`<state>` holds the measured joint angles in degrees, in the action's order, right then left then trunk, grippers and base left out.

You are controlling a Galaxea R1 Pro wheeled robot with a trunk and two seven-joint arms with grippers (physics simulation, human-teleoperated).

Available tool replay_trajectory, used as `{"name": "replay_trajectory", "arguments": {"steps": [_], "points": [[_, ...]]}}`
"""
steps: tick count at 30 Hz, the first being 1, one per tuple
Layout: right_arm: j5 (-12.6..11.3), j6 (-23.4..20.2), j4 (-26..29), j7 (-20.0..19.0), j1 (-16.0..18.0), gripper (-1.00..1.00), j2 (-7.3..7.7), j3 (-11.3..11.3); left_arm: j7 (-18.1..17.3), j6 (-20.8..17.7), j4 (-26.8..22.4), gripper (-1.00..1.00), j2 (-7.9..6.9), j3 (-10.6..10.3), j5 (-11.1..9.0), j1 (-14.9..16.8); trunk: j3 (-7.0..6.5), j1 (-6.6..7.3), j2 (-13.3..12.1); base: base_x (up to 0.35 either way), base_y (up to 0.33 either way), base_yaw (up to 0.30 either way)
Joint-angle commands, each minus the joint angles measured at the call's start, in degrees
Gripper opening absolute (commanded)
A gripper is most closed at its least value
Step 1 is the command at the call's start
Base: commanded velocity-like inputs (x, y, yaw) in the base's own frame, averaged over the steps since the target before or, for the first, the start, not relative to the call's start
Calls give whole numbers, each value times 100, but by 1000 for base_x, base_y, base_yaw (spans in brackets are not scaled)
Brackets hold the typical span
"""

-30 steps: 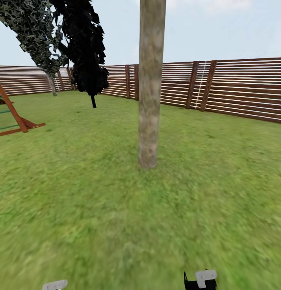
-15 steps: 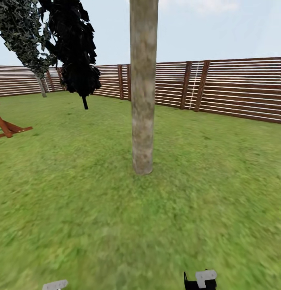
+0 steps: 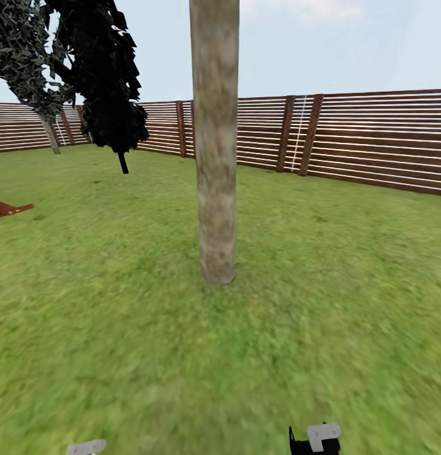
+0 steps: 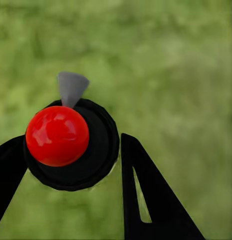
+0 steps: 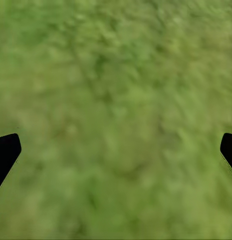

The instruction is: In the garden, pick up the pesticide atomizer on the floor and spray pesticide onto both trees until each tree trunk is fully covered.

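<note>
Two grippers: both seen in their wrist views, over grass.
Left gripper (image 4: 71, 165): closed around the atomizer (image 4: 71, 145), a black round body with a red ball top and a grey nozzle; a black finger (image 4: 145, 200) sits on each side of the body.
Right gripper (image 5: 116, 150): spread wide with nothing between the fingers; just the tips show at the frame edges, blurred lawn beneath.
Trunk (image 3: 214, 139): mottled grey-brown, upright, centre of the head view; its base meets the lawn (image 3: 321, 303) well ahead of the robot.
Second tree (image 3: 31, 57): far off on the robot's left near the fence (image 3: 372, 139), leaning, with speckled green foliage.
Black tree (image 3: 103, 76): thin-stemmed, between the two, closer to the fence than the near trunk.
Red frame (image 3: 6, 208): a piece of it lies on the grass at the left edge.
Pesticide: no specks can be made out on the trunk.
</note>
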<state>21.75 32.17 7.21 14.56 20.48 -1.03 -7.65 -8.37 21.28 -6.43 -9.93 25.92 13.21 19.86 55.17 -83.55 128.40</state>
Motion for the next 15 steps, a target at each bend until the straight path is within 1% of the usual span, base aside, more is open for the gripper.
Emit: {"name": "replay_trajectory", "arguments": {"steps": [1, 3, 4, 7, 15], "points": [[-6, 0, 0, 6, 0, 100, -1, -4, 1, -1, 5, -100, 0, 1, -2, 0, 0, 0, 0, 340, 0, 0], [-19, 0, 0, 16, 0, 100, 12, -14, 2, 1, 6, -100, 0, 8, -2, 0, 0, 0, 0, 340, 0, -16], [-26, 0, 0, 20, 0, 100, 29, -17, 2, 6, -2, -100, 0, 10, -4, -39, 0, 0, 0, 340, 0, -180], [-22, 0, 1, 19, 0, 100, 20, -13, 2, 7, -18, -100, -20, 6, -7, -66, 0, 0, 0, 341, 0, -80], [5, 0, 0, -14, 0, 100, -10, -6, 11, 8, -110, -100, -9, 14, -20, -70, 0, 0, 0, 340, 0, -5]]}}
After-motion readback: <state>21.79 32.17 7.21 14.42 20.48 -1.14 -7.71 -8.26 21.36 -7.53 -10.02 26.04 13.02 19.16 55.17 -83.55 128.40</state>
